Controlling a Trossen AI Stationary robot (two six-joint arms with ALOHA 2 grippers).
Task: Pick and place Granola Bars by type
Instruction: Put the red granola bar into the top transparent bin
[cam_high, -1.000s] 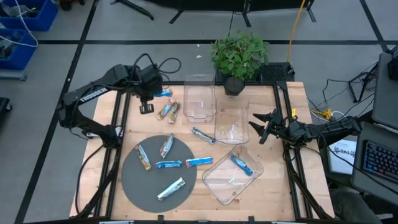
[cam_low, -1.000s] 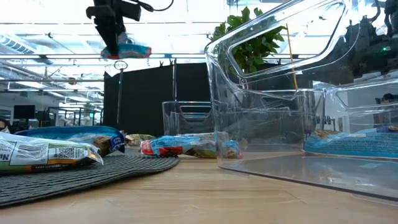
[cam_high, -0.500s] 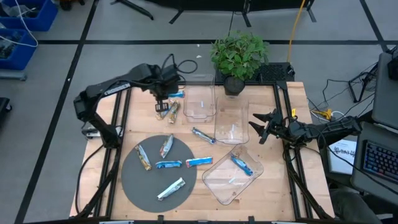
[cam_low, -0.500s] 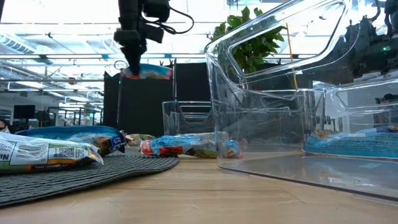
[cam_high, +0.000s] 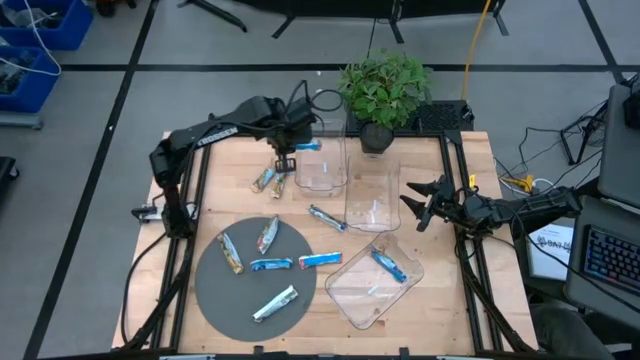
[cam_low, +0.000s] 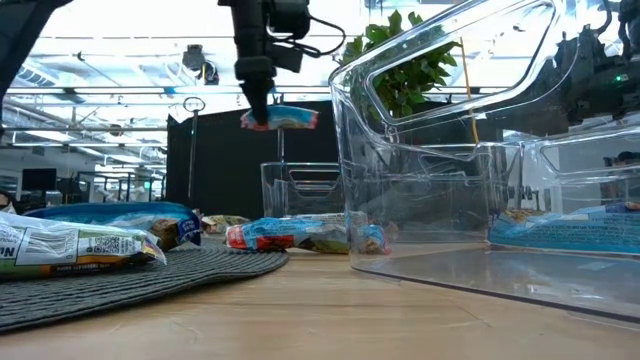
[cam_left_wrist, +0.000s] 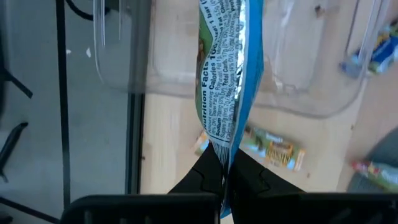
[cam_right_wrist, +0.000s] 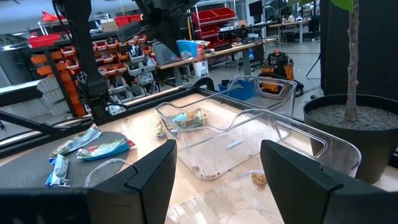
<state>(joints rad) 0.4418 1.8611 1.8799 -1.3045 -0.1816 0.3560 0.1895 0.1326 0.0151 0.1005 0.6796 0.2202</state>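
Note:
My left gripper (cam_high: 288, 152) hangs above the table's far side, at the left rim of the far clear bin (cam_high: 320, 158), shut on a blue granola bar (cam_high: 308, 146). In the low view, that bar (cam_low: 283, 118) juts sideways from my left gripper (cam_low: 256, 118). Several bars lie flat on the round grey mat (cam_high: 212, 292), among them a silvery one (cam_high: 275, 303). Two tan bars (cam_high: 270, 178) and two blue bars (cam_high: 327, 218) lie on the wood. Another blue bar (cam_high: 388, 264) lies in the near bin (cam_high: 362, 300). My right gripper (cam_high: 415, 207) waits open at the right. My left gripper pinches the blue bar by one end's crimped seam (cam_left_wrist: 222, 155) between its two fingertips (cam_left_wrist: 205, 177). The fingers come from above, pointing down. The bar is lifted clear and sticks out roughly level toward the table's right, over the far bin's rim.
A third clear bin (cam_high: 372, 200) stands between the far and near ones. A potted plant (cam_high: 383, 90) sits at the far edge beside the bins. Black rails (cam_high: 190, 200) run along both table sides. Bare wood shows left of the tan bars.
My left gripper has carried the blue bar toward the table's right, from over the far left area past the tan bars to the far bin's left rim. It has stayed shut on the bar. The right arm has kept still.

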